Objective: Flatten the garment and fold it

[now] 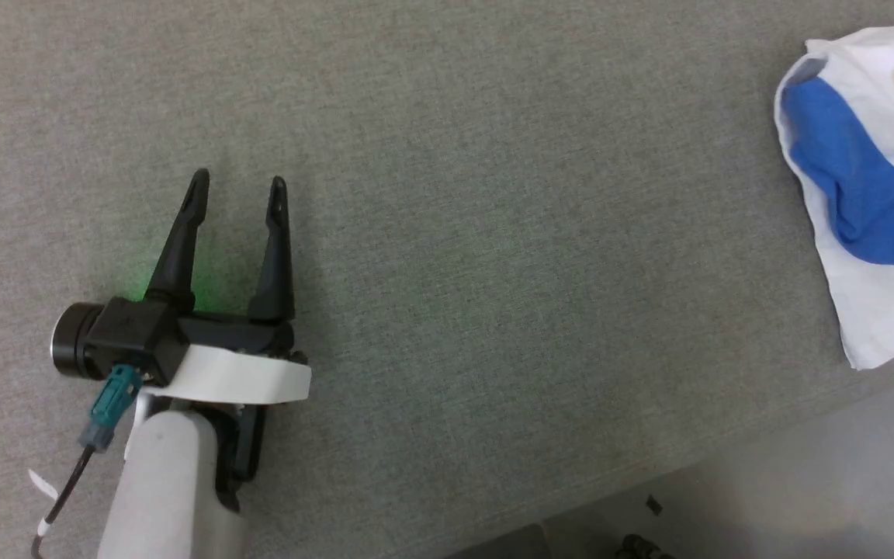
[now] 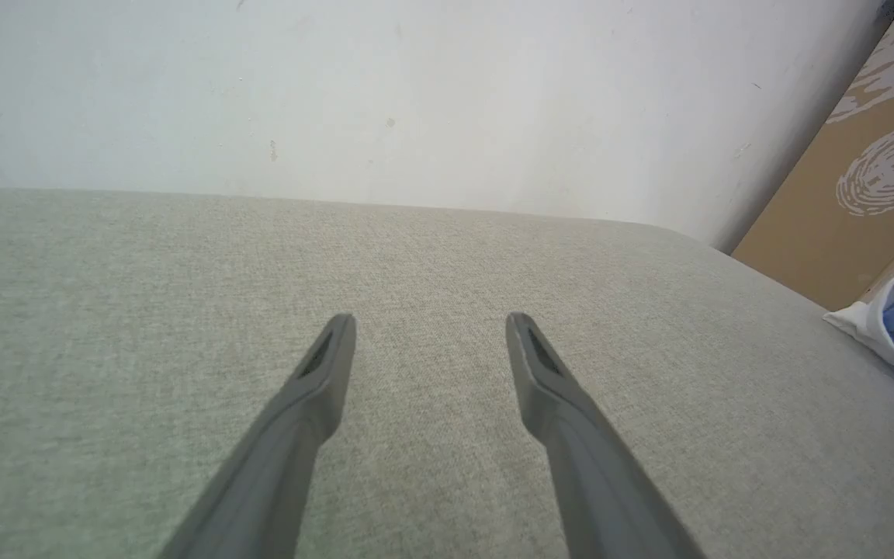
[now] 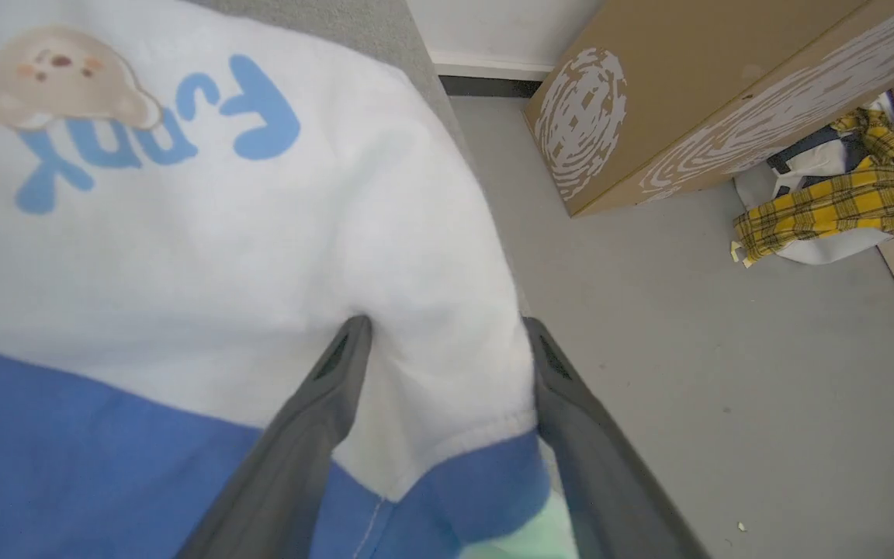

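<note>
1. Grey woven upholstery point(image 1: 493, 233) is serving as the work surface in the head view. The left gripper point(image 1: 239, 180) is hovering at 8 o'clock with its jaws wide and nothing between them, probably parked clear of the cloth. The garment point(image 1: 866, 194) is lying bunched at 3 o'clock, beside the surface's edge.
2. In the left wrist view, the same jaws are spreading over bare upholstery. The garment is sitting well apart at 3 o'clock, in front of a cardboard box point(image 2: 416, 78).
3. In the right wrist view, the right gripper point(image 3: 447, 330) is standing with jaws wide. A white-and-blue hem fold is lying between the fingers, apparently unpinched. A cardboard box point(image 3: 687, 78) is standing on the floor point(image 3: 649, 349) at 1 o'clock. Flattening is not yet done.
</note>
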`<state>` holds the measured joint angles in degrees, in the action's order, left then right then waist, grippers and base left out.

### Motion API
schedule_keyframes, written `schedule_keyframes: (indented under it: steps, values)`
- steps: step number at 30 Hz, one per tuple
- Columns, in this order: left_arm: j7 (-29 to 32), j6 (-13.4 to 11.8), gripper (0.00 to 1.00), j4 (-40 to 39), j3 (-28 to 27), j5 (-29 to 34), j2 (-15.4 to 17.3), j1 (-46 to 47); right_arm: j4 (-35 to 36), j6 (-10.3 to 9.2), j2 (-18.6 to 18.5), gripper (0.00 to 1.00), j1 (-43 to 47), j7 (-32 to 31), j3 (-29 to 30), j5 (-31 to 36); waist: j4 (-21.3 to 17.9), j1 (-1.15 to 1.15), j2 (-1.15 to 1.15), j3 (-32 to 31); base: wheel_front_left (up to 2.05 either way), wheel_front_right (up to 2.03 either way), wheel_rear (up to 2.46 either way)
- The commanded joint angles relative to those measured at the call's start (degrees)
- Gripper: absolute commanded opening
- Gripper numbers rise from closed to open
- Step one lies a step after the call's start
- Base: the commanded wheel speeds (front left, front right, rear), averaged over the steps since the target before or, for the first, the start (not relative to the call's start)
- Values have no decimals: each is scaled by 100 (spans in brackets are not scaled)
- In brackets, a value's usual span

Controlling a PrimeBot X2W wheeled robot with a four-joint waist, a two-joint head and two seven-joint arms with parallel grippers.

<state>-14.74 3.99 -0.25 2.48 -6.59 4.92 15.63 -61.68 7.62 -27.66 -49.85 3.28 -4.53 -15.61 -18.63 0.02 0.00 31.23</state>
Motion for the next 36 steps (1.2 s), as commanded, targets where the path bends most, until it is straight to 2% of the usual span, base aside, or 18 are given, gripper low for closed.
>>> schedule_keyframes:
  steps: [1, 6, 11, 16, 21, 28, 32, 36]
  values:
    - [-26, 29, 100, 50, -14, 25, 18, 94, -191, -13, -68, 100, -89, 273, 121, 290, 34, -2, 0, -19, 0, 0, 0]
    - [-26, 3, 100, 128, -78, -46, -32, -30, -510, -13, -258, 100, 68, 1009, 676, 1221, 120, -2, 0, -348, 0, 0, 0]
    - [-26, -79, 100, 150, -216, -160, -96, -359, -57, -13, -155, 100, 718, 1160, 1338, 2075, 172, -2, 0, -867, 0, 0, 0]
    - [-26, -242, 100, 158, -372, -287, -153, -759, 1197, -13, 456, 100, 1729, 1169, 1882, 2566, 232, -2, 0, -1400, 0, 0, 0]
    - [-26, -346, 100, 173, -446, -340, -179, -1014, 2335, -13, 1238, 100, 2869, 1170, 1924, 2813, 423, -2, 0, -1764, 0, 0, 0]
    - [-26, -316, 100, 245, -530, -328, -189, -1244, 3425, -13, 2099, 100, 3769, 1153, 1587, 2637, 845, -2, 0, -2092, 0, 0, 0]
    - [-26, -274, 100, 288, -696, -295, -165, -1375, 3990, -13, 2340, 100, 3946, 1151, 1197, 2182, 1017, -2, 0, -2227, 0, 0, 0]
    - [-26, -181, 100, 326, -873, -257, -93, -1478, 4528, -13, 2431, 100, 3982, 1126, 847, 1608, 1171, -2, 0, -2356, 0, 0, 0]
